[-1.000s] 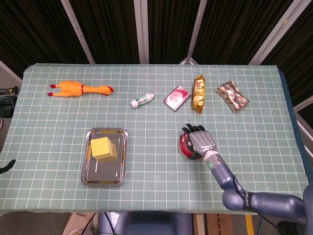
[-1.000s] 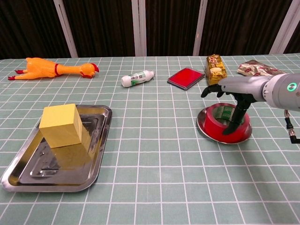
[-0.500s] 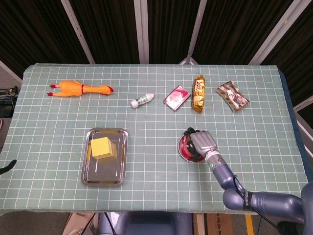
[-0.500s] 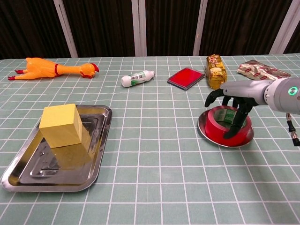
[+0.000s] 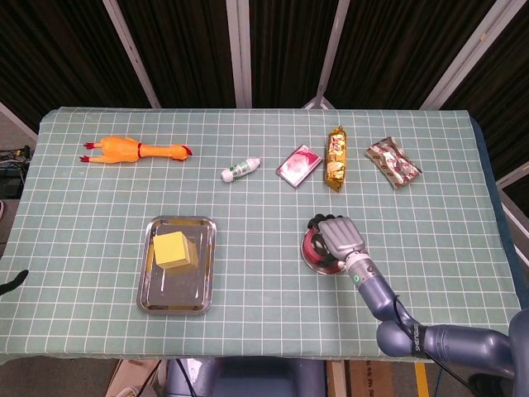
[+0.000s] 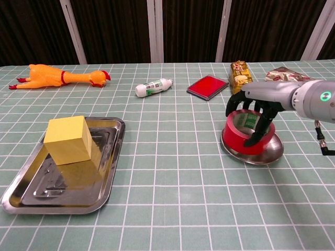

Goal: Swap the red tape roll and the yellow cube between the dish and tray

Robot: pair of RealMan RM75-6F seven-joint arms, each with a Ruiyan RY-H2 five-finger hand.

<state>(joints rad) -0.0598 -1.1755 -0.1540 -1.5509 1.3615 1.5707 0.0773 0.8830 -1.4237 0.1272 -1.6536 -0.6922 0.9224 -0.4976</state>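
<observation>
The red tape roll [image 6: 236,139] hangs just above the round metal dish [image 6: 272,151], tilted, with my right hand [image 6: 257,114] holding it from above, fingers curled over its rim. In the head view the right hand [image 5: 340,238] covers most of the red tape roll [image 5: 312,242] and the dish [image 5: 317,263]. The yellow cube [image 6: 68,139] stands in the metal tray [image 6: 107,178] at the front left, also seen as the yellow cube [image 5: 172,249] in the tray [image 5: 169,289]. Only a black fingertip of my left hand shows, at the head view's left edge.
Along the back lie a rubber chicken [image 6: 60,76], a small white bottle [image 6: 153,87], a red flat case [image 6: 207,86], a gold snack pack [image 6: 240,72] and a foil wrapper [image 6: 285,76]. The checked cloth between tray and dish is bare.
My right hand closed on the red tape roll and tilted it; part of the dish's bare bottom now shows.
</observation>
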